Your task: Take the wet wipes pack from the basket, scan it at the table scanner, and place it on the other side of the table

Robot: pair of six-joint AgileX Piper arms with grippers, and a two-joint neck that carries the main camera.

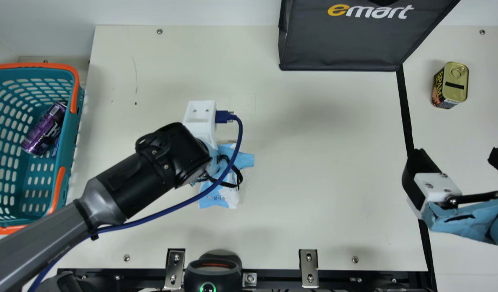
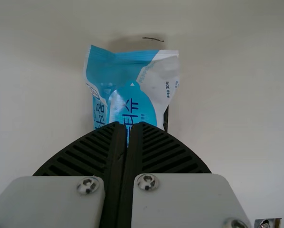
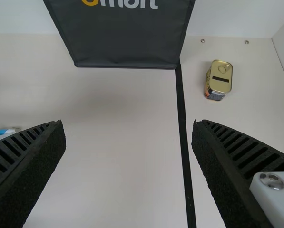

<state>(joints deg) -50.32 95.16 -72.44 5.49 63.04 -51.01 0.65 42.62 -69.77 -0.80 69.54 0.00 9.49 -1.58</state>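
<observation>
My left gripper (image 1: 244,160) points down over the left-centre of the table, its fingertips hidden by its own body. The blue-and-white wet wipes pack (image 1: 218,198) shows from under it. In the left wrist view the left gripper (image 2: 127,127) is shut and empty above the wet wipes pack (image 2: 132,97), whose near part the fingers cover. At the table's right, my right gripper (image 1: 460,158) stands open and empty, well away from the pack; in the right wrist view the right gripper (image 3: 128,127) has its fingers wide apart. The scanner (image 1: 212,271) sits at the near edge.
A teal basket (image 1: 66,150) with orange trim and a purple can (image 1: 44,129) inside stands at the left. A dark bag (image 1: 342,44) is at the far side. Beyond the black line (image 1: 404,109) on the right stands a tin (image 1: 455,83).
</observation>
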